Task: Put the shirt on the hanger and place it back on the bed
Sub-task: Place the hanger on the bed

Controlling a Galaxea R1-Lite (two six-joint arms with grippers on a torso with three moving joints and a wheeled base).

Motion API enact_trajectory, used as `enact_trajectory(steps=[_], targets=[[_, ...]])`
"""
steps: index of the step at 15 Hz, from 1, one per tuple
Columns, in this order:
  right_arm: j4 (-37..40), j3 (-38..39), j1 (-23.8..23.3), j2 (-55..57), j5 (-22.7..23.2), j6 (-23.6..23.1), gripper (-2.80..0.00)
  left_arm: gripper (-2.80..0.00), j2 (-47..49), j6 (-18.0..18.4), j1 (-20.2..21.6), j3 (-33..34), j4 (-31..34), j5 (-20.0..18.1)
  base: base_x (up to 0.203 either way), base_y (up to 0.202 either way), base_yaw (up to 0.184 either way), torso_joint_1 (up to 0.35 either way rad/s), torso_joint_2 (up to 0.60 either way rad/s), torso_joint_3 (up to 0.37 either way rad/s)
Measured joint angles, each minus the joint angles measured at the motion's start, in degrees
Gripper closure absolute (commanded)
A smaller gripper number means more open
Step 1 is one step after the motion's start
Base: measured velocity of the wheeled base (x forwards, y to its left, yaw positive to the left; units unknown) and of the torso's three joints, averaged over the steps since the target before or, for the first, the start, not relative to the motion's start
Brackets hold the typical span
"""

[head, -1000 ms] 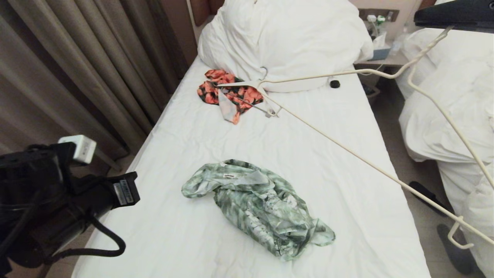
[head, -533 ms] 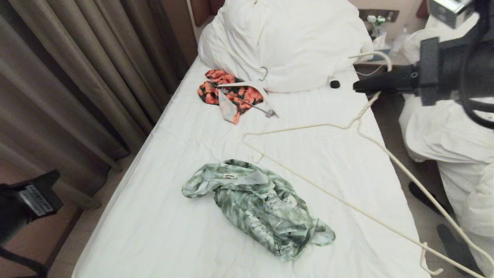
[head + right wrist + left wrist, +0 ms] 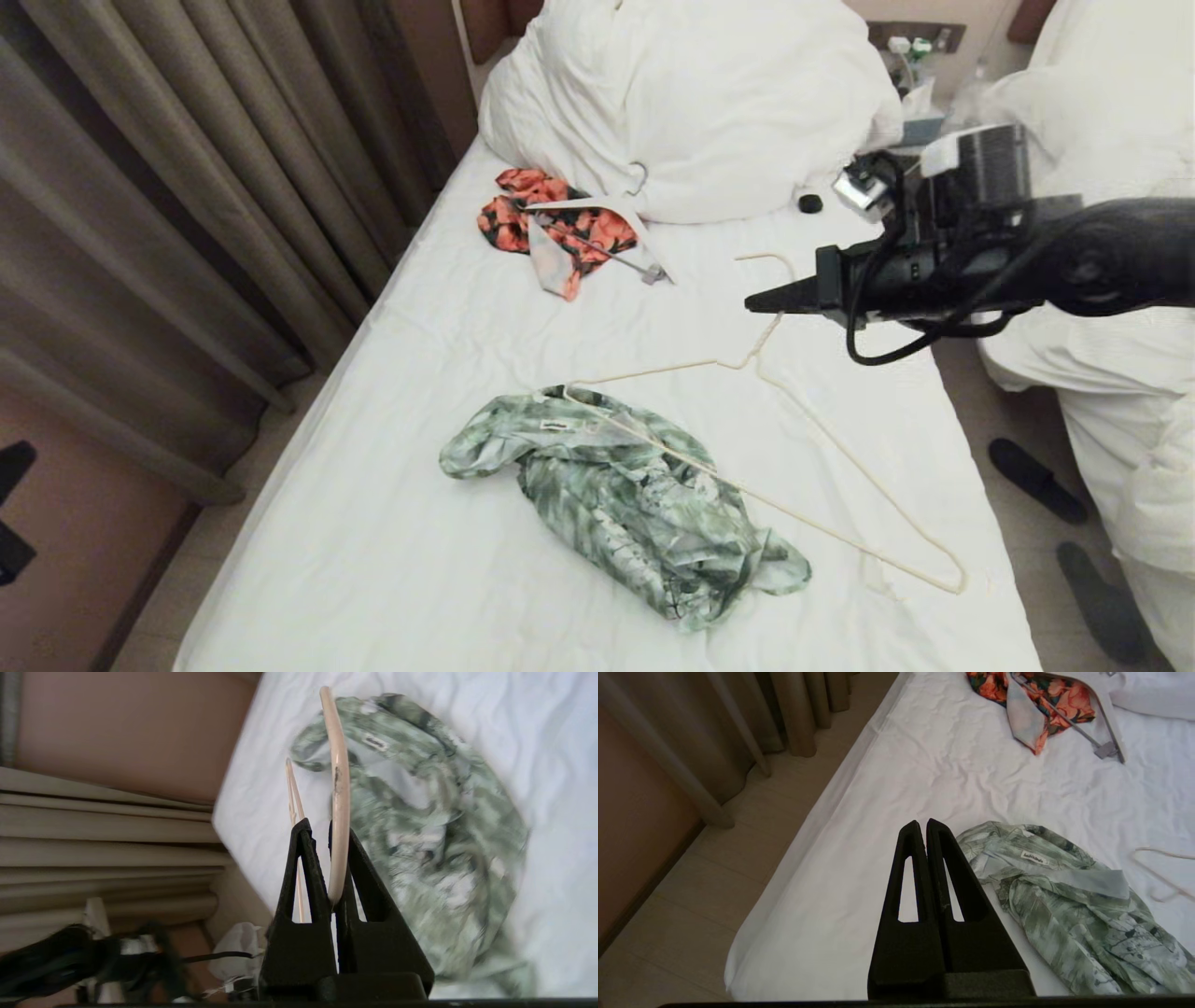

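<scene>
On the bed (image 3: 448, 308) our right gripper (image 3: 761, 303) is squeezed shut on the hanger (image 3: 822, 429), whose far end is in the air above the crumpled shirt (image 3: 616, 495), our left gripper (image 3: 922, 828) is shut and empty, so we have all the hanging left.

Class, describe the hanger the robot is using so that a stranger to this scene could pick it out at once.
Start at the bed with the big pillow. The hanger is gripped near its hook by the right gripper, one corner over the green shirt. It is thin, cream and bare, unlike the thick white hanger lying on the orange garment.
</scene>
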Motion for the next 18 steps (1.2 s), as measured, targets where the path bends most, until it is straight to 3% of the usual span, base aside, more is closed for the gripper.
enact_trajectory(steps=[6, 11, 12, 18], targets=[[-2.96, -8.94, 0.51, 17.17, 0.42, -2.52, 0.0, 0.0, -7.57, 0.32, 0.02, -2.79, 10.51, 0.04, 0.0, 0.0, 0.0, 0.0, 0.0, 0.0], [-2.91, -8.69, 2.33, 23.79, -3.01, -2.98, 0.0, 0.0, -9.31, 0.43, -0.22, -4.11, 13.8, -0.05, 0.0, 0.0, 0.0, 0.0, 0.0, 0.0], [-2.98, -8.19, 2.65, 24.35, -4.05, -3.04, -2.8, 0.0, -9.55, 0.46, -0.2, -4.13, 14.55, 0.0, 0.0, 0.0, 0.0, 0.0, 0.0, 0.0], [-2.84, -2.49, 3.64, 23.19, -11.11, -2.92, -2.8, 0.0, -11.98, 1.42, -0.07, -4.68, 18.29, 0.45, 0.0, 0.0, 0.0, 0.0, 0.0, 0.0]])
